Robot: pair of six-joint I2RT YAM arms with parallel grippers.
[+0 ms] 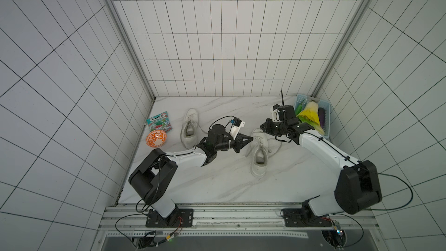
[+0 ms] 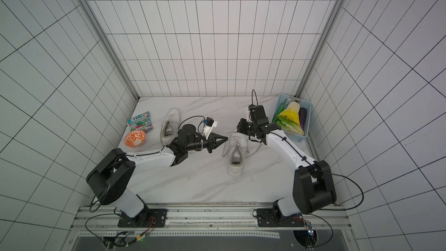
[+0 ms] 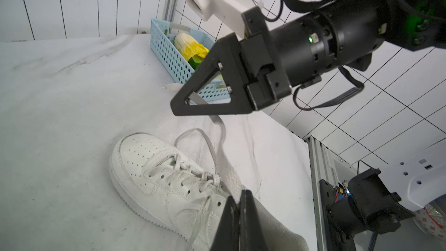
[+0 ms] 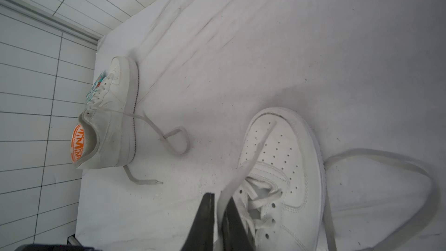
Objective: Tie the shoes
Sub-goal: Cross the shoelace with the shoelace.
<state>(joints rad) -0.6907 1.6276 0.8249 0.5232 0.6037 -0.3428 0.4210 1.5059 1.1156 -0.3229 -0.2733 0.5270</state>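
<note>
Left fingers (image 3: 226,225): pressed fully together on a flat greyish-white lace (image 3: 228,167), which climbs from their tips toward the right arm.
Right fingers (image 4: 205,220): a narrow gap apart, with the lace running through that gap; whether they pinch it I cannot tell.
Fingers to each other: in both top views they point at one another across a shoe's toe end, left (image 1: 245,141) and right (image 1: 265,126), near but apart.
Middle shoe (image 1: 259,156): white low-top, upright on its sole mid-table, toe toward the back wall, heel toward the arm bases; a long loop of lace lies on the table at its right side.
Second shoe (image 1: 189,129): same kind, upright, well apart toward the left wall, loose laces trailing on the table.
Table (image 1: 217,179): white marbled top.
Left edge: an orange patterned bowl (image 1: 156,138) just beside the second shoe, with a printed packet (image 1: 159,121) behind it.
Right back corner: a pale blue perforated basket (image 1: 300,98) holding leafy vegetables (image 1: 310,114).
</note>
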